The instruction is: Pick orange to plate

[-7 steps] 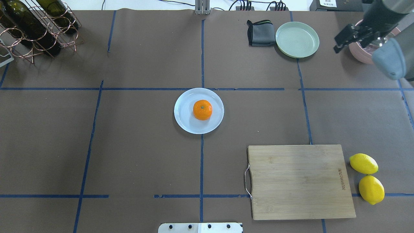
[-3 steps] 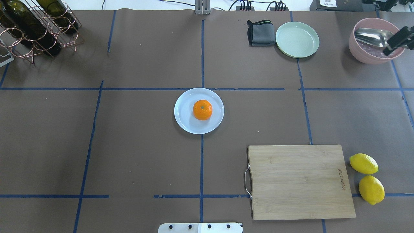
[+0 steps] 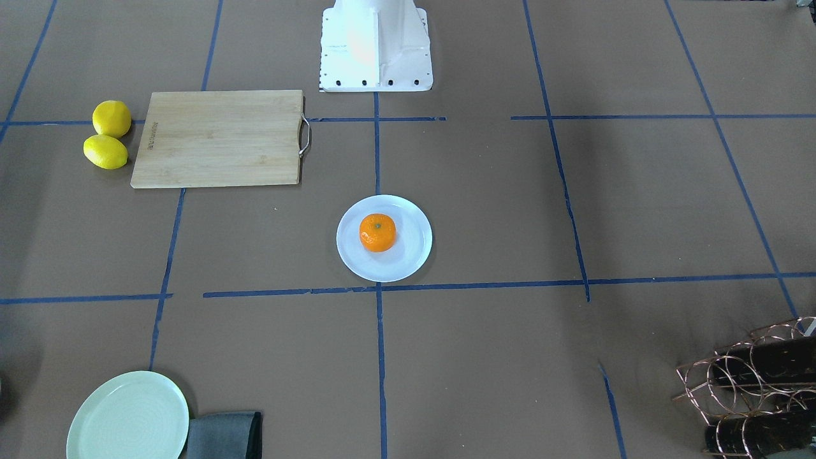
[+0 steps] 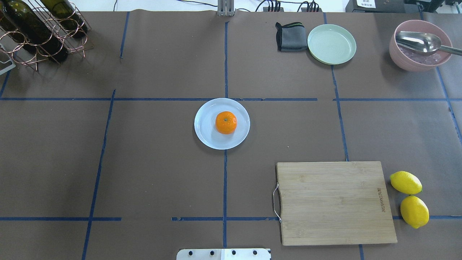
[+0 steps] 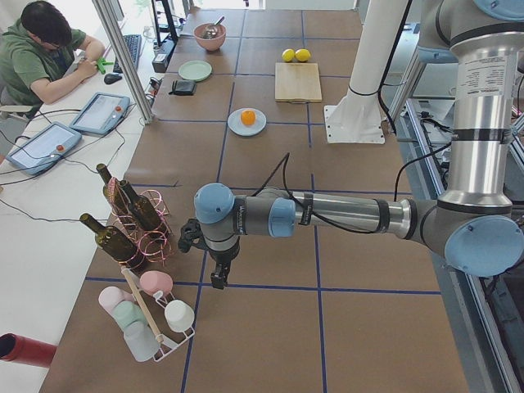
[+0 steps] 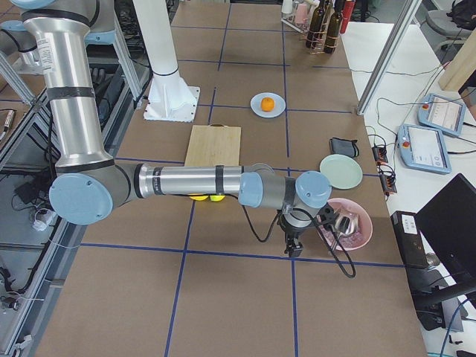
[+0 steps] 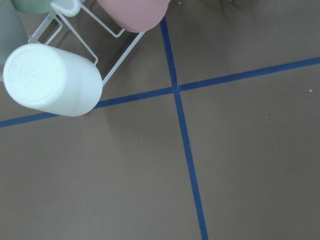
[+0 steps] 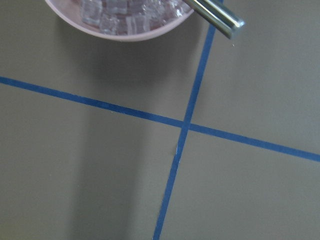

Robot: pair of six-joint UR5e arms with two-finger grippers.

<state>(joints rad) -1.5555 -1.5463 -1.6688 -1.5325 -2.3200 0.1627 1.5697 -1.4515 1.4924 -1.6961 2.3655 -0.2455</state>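
Brown table (image 4: 144, 162), blue tape grid (image 4: 225, 65)

I see the orange (image 4: 226, 122), small, bright and slightly flattened, resting on the plate (image 4: 205, 134) with its green stem dimple up, just to my right of the plate's centre. The plate is round, pale bluish-white with a raised rim, lying flat near the middle of the bench (image 4: 162, 162).

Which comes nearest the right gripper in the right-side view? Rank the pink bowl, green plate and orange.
From the right gripper:
1. Pink bowl, just beside it.
2. Green plate, farther up the table edge.
3. Orange, on the white plate mid-table.
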